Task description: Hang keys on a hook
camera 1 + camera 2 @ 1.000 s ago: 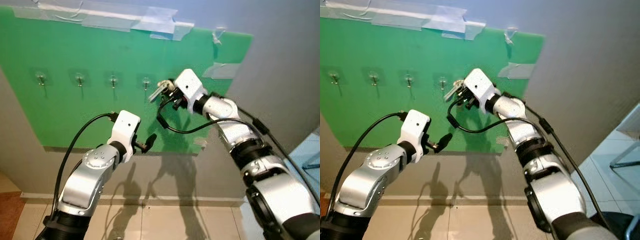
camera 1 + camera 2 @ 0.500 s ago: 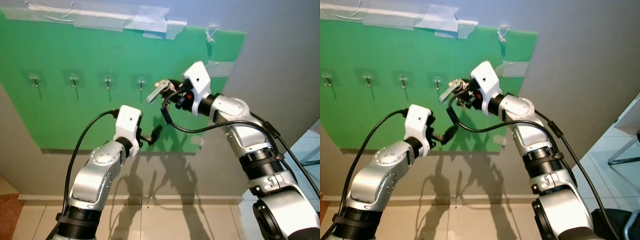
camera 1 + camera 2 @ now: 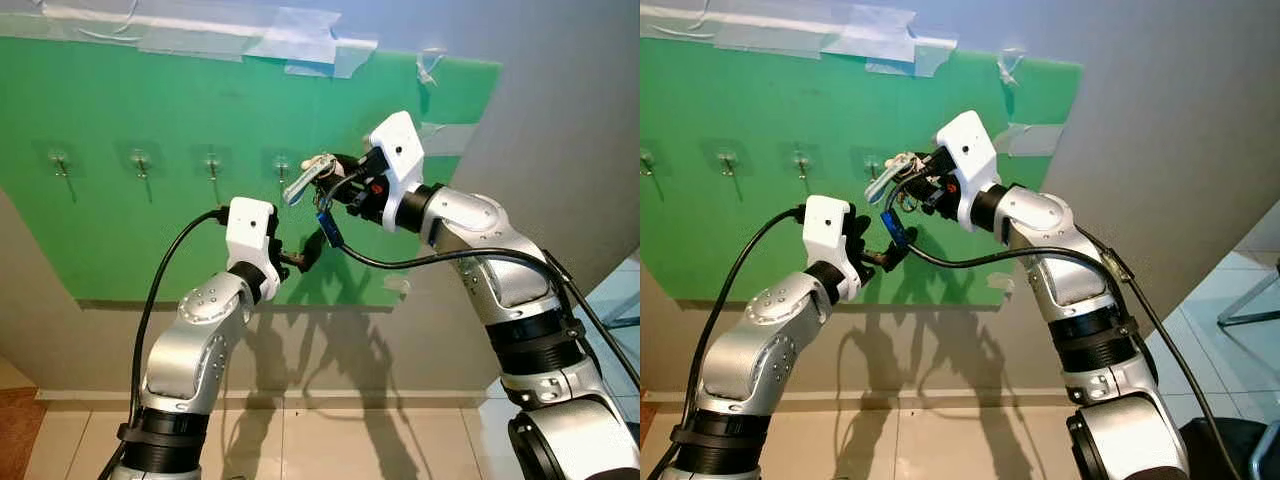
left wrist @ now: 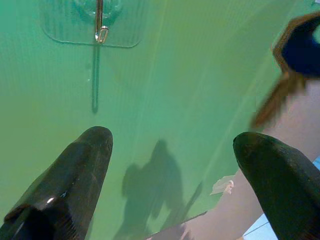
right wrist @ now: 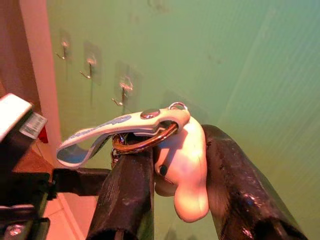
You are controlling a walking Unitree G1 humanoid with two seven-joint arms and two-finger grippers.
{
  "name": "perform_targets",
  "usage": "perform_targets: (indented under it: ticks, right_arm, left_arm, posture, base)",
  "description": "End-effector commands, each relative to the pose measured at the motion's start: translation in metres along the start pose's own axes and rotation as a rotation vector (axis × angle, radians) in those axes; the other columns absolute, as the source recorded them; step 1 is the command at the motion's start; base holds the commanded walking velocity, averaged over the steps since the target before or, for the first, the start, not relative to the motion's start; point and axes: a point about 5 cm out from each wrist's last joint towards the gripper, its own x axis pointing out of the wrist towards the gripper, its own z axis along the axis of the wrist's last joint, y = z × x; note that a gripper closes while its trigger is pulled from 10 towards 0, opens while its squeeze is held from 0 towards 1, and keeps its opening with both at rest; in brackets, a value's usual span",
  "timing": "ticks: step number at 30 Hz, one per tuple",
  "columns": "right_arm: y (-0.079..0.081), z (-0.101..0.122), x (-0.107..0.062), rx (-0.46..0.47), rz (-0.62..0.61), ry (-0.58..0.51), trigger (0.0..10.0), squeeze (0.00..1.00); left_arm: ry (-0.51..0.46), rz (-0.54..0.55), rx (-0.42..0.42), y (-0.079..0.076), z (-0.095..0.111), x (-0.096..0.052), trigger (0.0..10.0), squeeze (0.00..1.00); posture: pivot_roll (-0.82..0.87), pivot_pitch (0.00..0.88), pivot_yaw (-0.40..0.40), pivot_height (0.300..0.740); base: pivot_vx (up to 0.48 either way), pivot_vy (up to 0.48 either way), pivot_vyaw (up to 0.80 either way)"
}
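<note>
head stereo facing green board (image 3: 150, 230), wrist views close

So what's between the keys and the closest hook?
Just bare green board. In the left eye view, the right claw holds the keys beside the nearest hook.

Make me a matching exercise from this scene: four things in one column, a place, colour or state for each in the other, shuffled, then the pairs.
Things
1. right gripper
2. left gripper
3. board
4. hooks

States
A. green, taped to the wall
B. open, holding nothing
C. shut on the keys
D. in a row on the board, nothing hanging from them

Pairs: 1-C, 2-B, 3-A, 4-D
</note>
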Motion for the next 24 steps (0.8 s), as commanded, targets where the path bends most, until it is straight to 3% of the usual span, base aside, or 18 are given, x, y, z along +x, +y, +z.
perform_targets:
  ticks: [1, 2, 14, 24]
  right_arm:
    - [-0.001, 0.004, -0.004, -0.001, -0.017, -0.009, 0.0, 0.00]
    - [-0.001, 0.004, -0.004, -0.002, -0.018, -0.005, 0.0, 0.00]
    - [-0.006, -0.006, -0.007, -0.040, -0.039, 0.056, 0.0, 0.00]
    - [-0.018, -0.015, -0.010, -0.069, -0.070, 0.102, 0.0, 0.00]
  left_arm:
    - [-0.031, -0.032, 0.021, -0.005, 0.009, 0.002, 10.0, 1.00]
    - [-0.033, -0.034, 0.026, -0.006, 0.011, 0.003, 10.0, 0.00]
    - [-0.109, -0.040, 0.074, -0.011, 0.033, 0.001, 10.0, 0.00]
    - [-0.069, -0.142, 0.110, -0.025, 0.027, -0.011, 10.0, 0.00]
  posture:
    - [-0.07, 0.000, -0.025, 0.740]
    - [-0.08, 0.000, -0.023, 0.740]
    - [-0.07, 0.000, -0.037, 0.740]
    - [-0.07, 0.000, -0.046, 0.740]
  base:
    - [0.000, 0.000, 0.00]
    - [0.000, 0.000, 0.00]
    - [0.000, 0.000, 0.00]
    - [0.000, 0.000, 0.00]
